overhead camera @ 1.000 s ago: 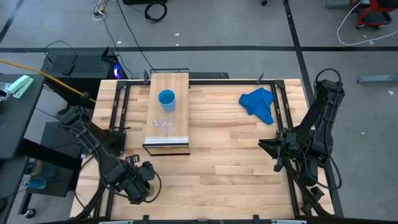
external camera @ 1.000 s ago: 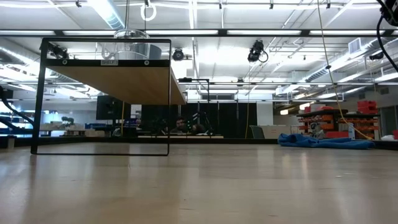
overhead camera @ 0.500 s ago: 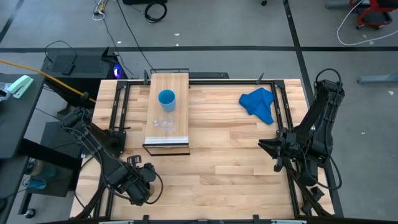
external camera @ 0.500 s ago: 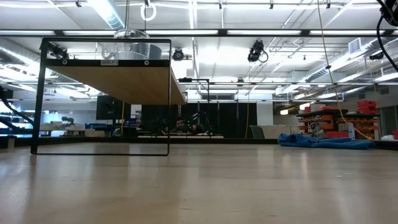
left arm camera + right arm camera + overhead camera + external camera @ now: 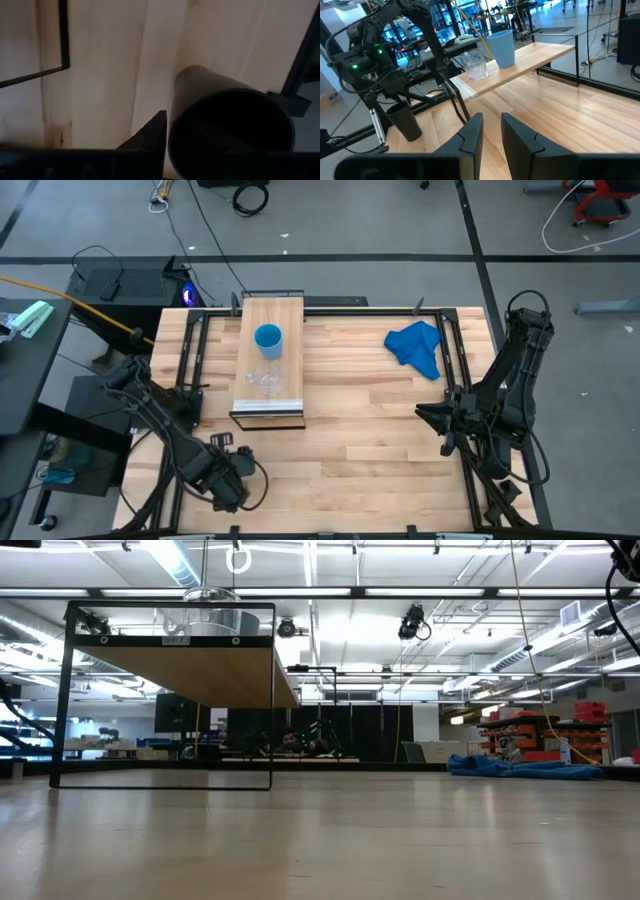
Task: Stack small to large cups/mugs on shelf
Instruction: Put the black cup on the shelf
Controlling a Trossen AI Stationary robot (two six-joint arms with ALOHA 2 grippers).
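- My left gripper [image 5: 228, 480] sits over the tabletop [image 5: 370, 430] at about 7 o'clock in the high view, near the front-left corner.
- The left wrist view shows the black cup [image 5: 227, 127] hard against one of my left fingers [image 5: 152, 135]. The right wrist view shows the same cup standing on the tabletop below that gripper. I judge my left fingers not yet clenched on it, though the second finger is hidden behind the cup.
- My right gripper [image 5: 445, 420] waits at about 4 o'clock by the right edge of the tabletop. Its fingers stand slightly parted and grasp nothing.
- The shelf [image 5: 270, 405] stands at about 11 o'clock, its long side running from front to back.
- The blue cup [image 5: 267, 340] stands upright on the shelf toward its far end. The clear glass cup [image 5: 265, 379] sits on the shelf nearer the front edge, close to the blue cup but apart from it.
- A blue cloth [image 5: 418, 346] lies on the tabletop at about 1 o'clock, away from the work.
- Progress, as judged: two of three cups are on the shelf. The black cup is not yet there.
- Remaining: carry the black cup to the shelf and set it in size order. The free area beyond the blue cup looks small.
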